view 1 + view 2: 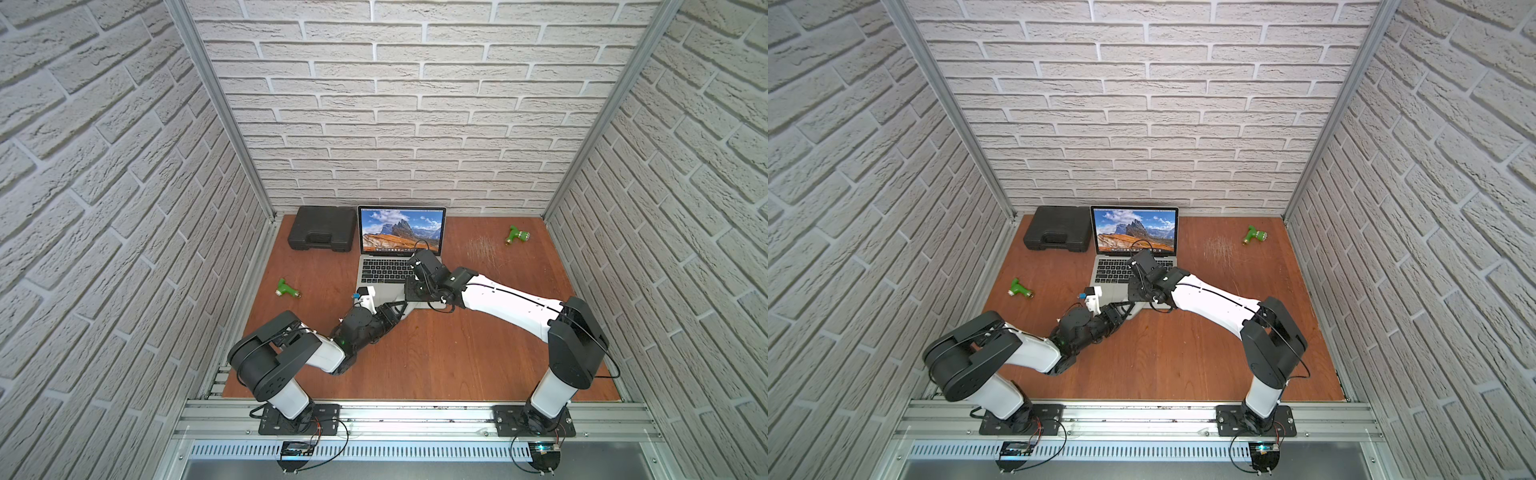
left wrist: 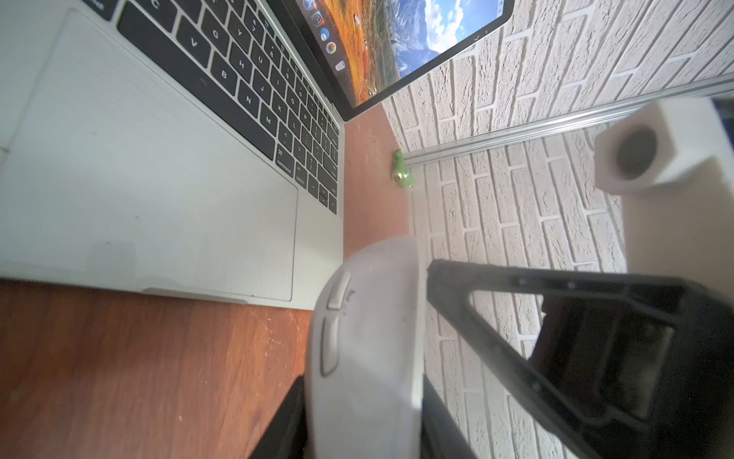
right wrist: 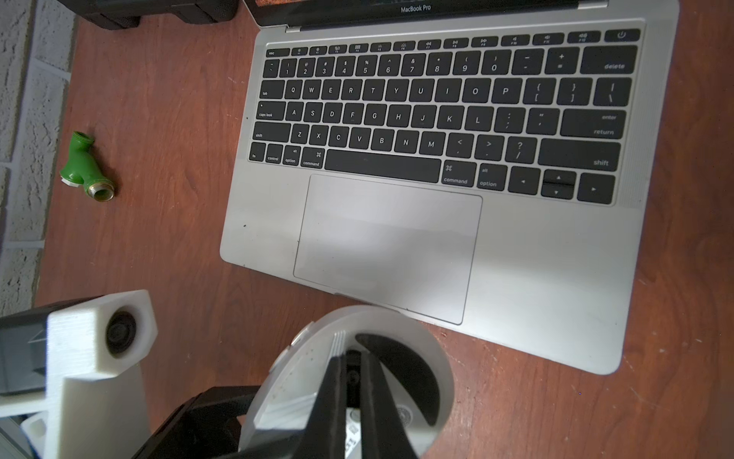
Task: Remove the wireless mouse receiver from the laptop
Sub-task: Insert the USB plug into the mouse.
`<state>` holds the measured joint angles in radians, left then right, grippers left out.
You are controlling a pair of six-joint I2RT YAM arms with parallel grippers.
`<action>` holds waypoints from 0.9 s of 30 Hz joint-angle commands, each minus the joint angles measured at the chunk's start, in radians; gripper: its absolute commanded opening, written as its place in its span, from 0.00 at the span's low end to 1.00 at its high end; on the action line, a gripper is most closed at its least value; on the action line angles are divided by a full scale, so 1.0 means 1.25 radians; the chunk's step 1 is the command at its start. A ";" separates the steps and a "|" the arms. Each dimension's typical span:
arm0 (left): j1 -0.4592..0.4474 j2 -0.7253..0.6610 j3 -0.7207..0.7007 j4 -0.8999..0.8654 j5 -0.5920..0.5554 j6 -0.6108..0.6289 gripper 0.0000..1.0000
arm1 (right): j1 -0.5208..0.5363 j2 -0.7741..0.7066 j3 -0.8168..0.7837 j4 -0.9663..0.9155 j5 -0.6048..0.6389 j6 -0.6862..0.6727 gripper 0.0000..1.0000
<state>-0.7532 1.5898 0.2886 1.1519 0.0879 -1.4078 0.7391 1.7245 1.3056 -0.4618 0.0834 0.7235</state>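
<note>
Whether the small dark piece (image 3: 352, 359) at the tips of the right jaws is the receiver cannot be told; it is too small to read its long axis or which way it points. It sits over the open hollow in the underside of the mouse (image 3: 397, 316), just before the front edge of the laptop (image 1: 399, 230).

- Case (image 1: 322, 228): black, flat on the desk (image 1: 436, 357), back left, just beside the laptop.
- Left fitting (image 1: 286, 289): green, on the desk left of the laptop.
- Left arm (image 1: 328, 353): low, reaching forward and inward. Its jaws are part open, clamped on the mouse's sides, underside up.
- Laptop: open, long axis left to right, screen toward the back wall.
- Right arm (image 1: 507, 303): stretched inward over the laptop's front right corner, wrist bent down. Its jaws are closed, tips in the mouse's hollow.
- Right fitting (image 1: 517, 236): green, back right, well apart.
</note>
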 commanded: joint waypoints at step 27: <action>0.027 -0.027 0.024 0.107 0.058 -0.024 0.00 | -0.052 -0.095 0.030 -0.082 -0.078 -0.078 0.59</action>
<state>-0.7364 1.5829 0.2901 1.1759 0.1207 -1.4212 0.7105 1.6939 1.3369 -0.5465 0.0238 0.6552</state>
